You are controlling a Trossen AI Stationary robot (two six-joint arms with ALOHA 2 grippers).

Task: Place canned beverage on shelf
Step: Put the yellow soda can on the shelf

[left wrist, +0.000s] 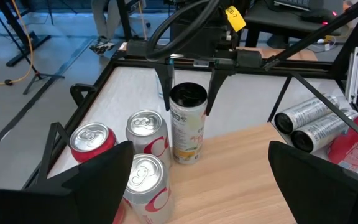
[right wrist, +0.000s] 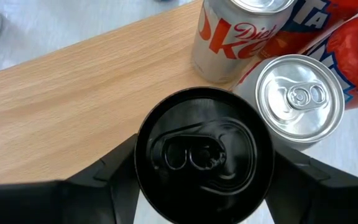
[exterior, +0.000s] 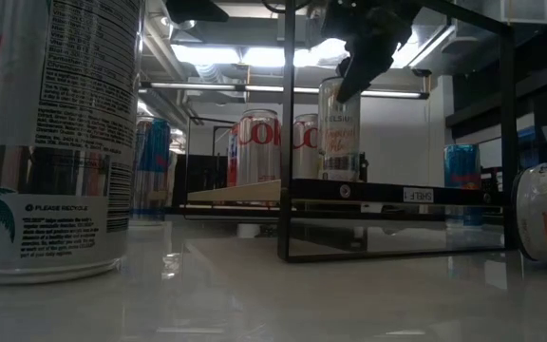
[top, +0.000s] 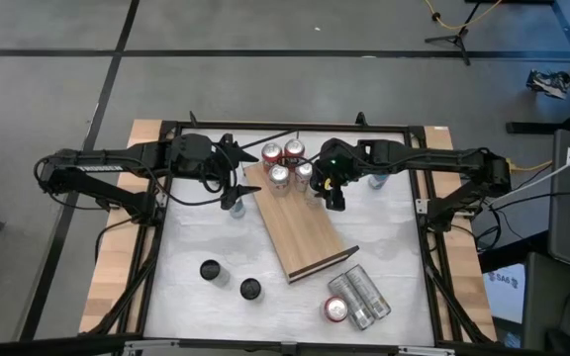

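Note:
The shelf (top: 305, 232), a light wooden board, lies slantwise mid-table. At its far end stand two silver Diet Coke cans (left wrist: 145, 134) and, beside them, red cans (top: 294, 149). A slim pale can with a black top (left wrist: 187, 124) stands upright on the board next to them. My right gripper (top: 327, 193) is shut on it. My left gripper (top: 234, 183) hangs open above the table just left of the shelf's far end and holds nothing. My right gripper pinches the slim can's upper wall (left wrist: 178, 107), just under the black top (right wrist: 204, 165), between its two fingers (right wrist: 98, 180). They come slanting down from the table's right side, one on each side. The can is upright, its base (left wrist: 187, 158) on the shelf.
Two black-topped cans (top: 210, 270) (top: 251, 289) stand on the white tabletop near left. Silver cans (top: 359, 295) lie and a red one (top: 335, 310) stands at the near right. A blue can (top: 377, 180) stands right of the shelf, another can (top: 236, 208) by my left gripper.

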